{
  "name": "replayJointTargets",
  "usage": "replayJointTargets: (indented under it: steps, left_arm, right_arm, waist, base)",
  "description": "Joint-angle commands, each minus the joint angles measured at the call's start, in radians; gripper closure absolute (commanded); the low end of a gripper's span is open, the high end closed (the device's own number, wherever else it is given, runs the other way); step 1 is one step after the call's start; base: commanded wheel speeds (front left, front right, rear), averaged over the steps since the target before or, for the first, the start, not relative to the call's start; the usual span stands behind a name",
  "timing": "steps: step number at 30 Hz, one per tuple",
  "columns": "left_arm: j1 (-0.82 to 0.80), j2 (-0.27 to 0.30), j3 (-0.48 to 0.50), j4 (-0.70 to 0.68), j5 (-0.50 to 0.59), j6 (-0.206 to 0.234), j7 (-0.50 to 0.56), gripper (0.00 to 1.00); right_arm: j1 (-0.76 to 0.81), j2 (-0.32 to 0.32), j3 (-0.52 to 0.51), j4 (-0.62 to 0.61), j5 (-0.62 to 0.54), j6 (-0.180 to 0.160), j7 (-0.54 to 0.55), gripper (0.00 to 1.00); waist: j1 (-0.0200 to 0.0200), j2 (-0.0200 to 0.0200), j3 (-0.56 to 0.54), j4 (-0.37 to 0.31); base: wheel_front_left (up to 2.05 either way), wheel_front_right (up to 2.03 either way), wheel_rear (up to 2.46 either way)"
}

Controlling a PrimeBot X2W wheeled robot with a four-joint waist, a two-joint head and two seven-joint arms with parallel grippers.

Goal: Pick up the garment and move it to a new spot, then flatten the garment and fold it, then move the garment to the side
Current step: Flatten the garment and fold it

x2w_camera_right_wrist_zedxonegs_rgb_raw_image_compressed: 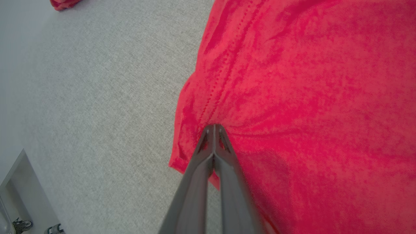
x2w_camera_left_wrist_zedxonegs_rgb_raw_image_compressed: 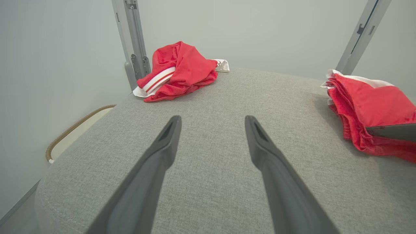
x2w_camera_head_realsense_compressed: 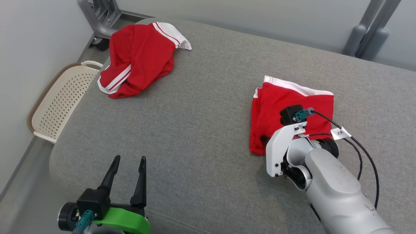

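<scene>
"Red garment (x2w_camera_head_realsense_compressed: 289,97) — where on the table (x2w_camera_head_realsense_compressed: 201,130) is it?"
"On the table's right half, folded into a rough square, with a white band along its far edge."
"And the right pincer (x2w_camera_right_wrist_zedxonegs_rgb_raw_image_compressed: 214,126)?"
"Closed, fingers tight together, tips down on the garment at its near-left corner, toward the table's middle. The cloth puckers there; whether any is caught between the fingers, I cannot tell."
"Left pincer (x2w_camera_head_realsense_compressed: 129,157)?"
"Spread wide, holding nothing, above the table's near edge."
"Anything else?"
"The second red garment (x2w_camera_head_realsense_compressed: 139,58), white-striped, lies crumpled at the table's far left corner — and a cream perforated basket (x2w_camera_head_realsense_compressed: 61,100) stands off the table's left edge."
</scene>
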Motion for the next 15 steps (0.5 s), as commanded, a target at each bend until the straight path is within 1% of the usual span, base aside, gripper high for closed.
replayJointTargets:
  steps: [1,9,15]
  left_arm:
    - [-0.012,-0.001,-0.001,0.003,0.005,-0.007,-0.001,0.0]
    - [0.0,-0.003,-0.002,0.013,0.006,-0.01,-0.001,0.0]
    - [0.011,-0.004,0.004,0.015,0.008,-0.005,-0.001,0.0]
  right_arm:
    - [-0.022,-0.002,0.019,0.01,0.023,0.0,-0.016,1.0]
    - [-0.083,-0.002,0.145,0.074,0.121,0.0,-0.052,1.0]
    - [-0.112,-0.002,0.251,0.065,0.224,0.0,-0.073,1.0]
  waist:
    - [0.0,0.0,-0.001,0.007]
    - [0.0,0.0,-0.013,0.03]
    - [0.0,0.0,-0.025,0.031]
  base:
    - [0.0,0.0,0.0]
    - [0.0,0.0,0.0]
    - [0.0,0.0,0.0]
